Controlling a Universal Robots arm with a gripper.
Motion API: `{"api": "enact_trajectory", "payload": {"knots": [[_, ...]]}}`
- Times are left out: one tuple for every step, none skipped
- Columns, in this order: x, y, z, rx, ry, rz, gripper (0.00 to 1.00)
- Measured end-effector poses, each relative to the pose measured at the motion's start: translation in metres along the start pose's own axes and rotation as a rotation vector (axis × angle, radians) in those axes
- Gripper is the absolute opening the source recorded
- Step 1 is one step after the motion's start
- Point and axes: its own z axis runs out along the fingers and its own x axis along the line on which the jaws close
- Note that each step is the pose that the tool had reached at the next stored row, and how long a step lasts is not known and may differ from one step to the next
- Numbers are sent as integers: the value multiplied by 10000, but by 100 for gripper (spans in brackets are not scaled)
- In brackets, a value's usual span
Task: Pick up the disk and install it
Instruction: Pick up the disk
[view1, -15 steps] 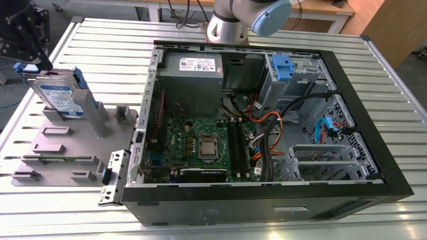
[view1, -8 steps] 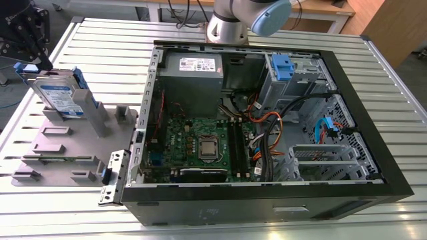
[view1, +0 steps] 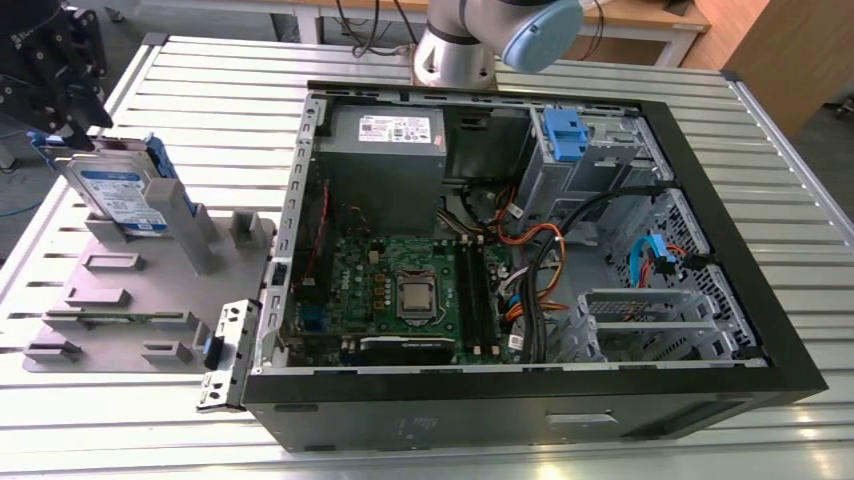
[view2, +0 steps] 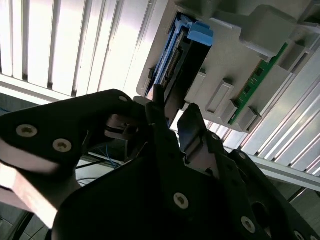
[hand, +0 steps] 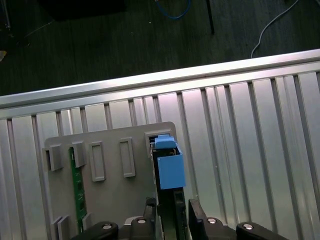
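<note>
1. Step in hand, as I judge it: the pick-up, with the install not yet begun. The disk (view1: 123, 195) stands on edge in a slot of the grey holder (view1: 134, 300) on the counter (view1: 200, 100), at the exterior view's left.
2. My pincer (view1: 74, 125) hangs just over the disk's upper end. In both wrist views it (view2: 174, 112) is spread, one finger to each side of the disk (view2: 171, 67), pinching nothing that I can see.
3. In the first wrist view the blue side rail (hand: 170, 167) lines up with the gap of my pincer (hand: 170, 207).
4. The grasp calls, I think, for squeezing squarely on the flat faces, clear of the rail, then pulling straight along the slot so that the holder does not bind.
5. The open computer case (view1: 747, 300) lies well apart, to the exterior view's right.
</note>
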Motion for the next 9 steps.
{"api": "enact_trajectory", "payload": {"knots": [[0,0,0,0,0,0,41],[0,0,1,0,0,0,47],[0,0,1,0,0,0,47],[0,0,1,0,0,0,53],[0,0,1,0,0,0,53],[0,0,1,0,0,0,59],[0,0,2,0,0,0,59],[0,0,2,0,0,0,59],[0,0,2,0,0,-1,59]]}}
